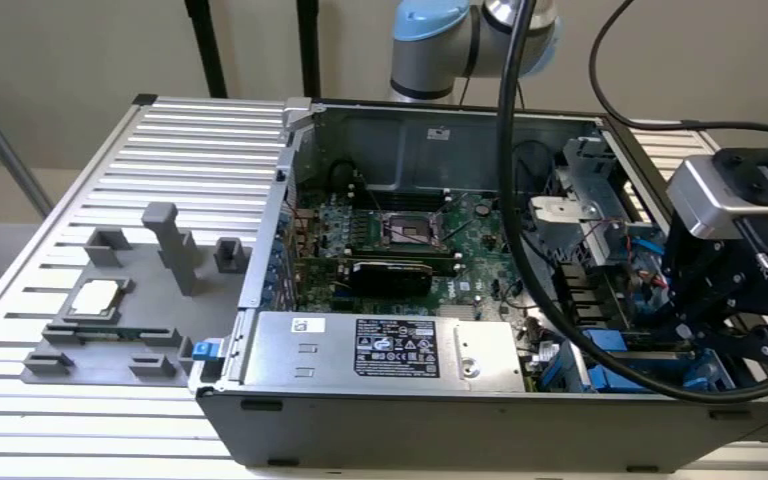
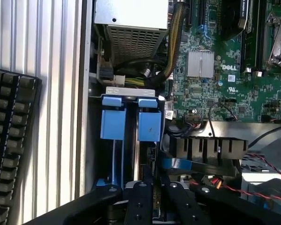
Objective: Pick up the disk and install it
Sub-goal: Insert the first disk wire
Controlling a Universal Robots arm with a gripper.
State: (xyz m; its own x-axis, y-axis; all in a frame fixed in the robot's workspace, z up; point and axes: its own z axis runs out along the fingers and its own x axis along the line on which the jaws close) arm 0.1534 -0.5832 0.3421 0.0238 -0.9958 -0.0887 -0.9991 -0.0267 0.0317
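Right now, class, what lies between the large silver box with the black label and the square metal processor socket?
In the exterior view, a long black expansion card lies across the green motherboard between them.

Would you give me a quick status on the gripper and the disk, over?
Gripper low over the drive bay at the case's corner, fingers unclear. Two blue carrier frames seated upright in the bay; the disk itself not clearly seen. Black cable draped across the open case.
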